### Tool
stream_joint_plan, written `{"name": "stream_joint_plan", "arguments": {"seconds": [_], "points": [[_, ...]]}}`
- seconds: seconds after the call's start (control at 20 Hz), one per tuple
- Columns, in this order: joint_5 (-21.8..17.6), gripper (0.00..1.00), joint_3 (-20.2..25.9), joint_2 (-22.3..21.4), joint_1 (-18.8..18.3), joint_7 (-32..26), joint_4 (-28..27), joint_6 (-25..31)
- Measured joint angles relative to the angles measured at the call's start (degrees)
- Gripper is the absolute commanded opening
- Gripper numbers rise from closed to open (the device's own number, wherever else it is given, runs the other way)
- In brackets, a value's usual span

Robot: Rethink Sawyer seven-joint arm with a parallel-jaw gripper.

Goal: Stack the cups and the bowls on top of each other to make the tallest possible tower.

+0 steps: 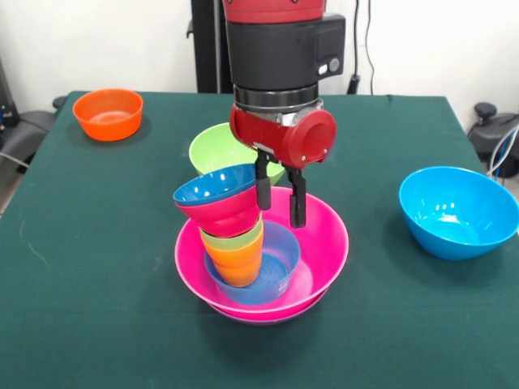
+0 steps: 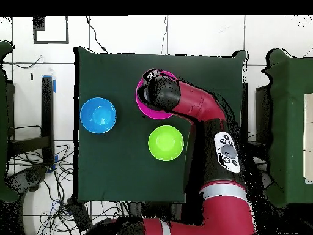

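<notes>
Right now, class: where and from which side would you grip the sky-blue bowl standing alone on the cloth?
Grip the sky-blue bowl by its rim, coming straight down with one finger inside the wall and one outside. It sits upright and open, too wide to span whole, and its rounded sides would likely slip. Nothing stands close to it, so any part of the rim is probably reachable; the gripper now hangs open over the pink bowl.

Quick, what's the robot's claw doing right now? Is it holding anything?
Gripper: open, holding nothing, fingers beside the tilted red bowl on the tower.

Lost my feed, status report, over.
Gripper open, beside tower. Top dark-blue bowl tilted. Lime green bowl close behind.
</notes>
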Motion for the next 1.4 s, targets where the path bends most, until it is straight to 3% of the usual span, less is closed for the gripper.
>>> {"name": "stream_joint_plan", "arguments": {"seconds": [0.6, 1.4], "points": [[0.0, 1.0, 0.0, 0.0, -0.8, 0.0, 0.9, 0.1], [0.0, 1.0, -0.9, -8.3, -1.1, 0.0, 3.4, 6.4]]}}
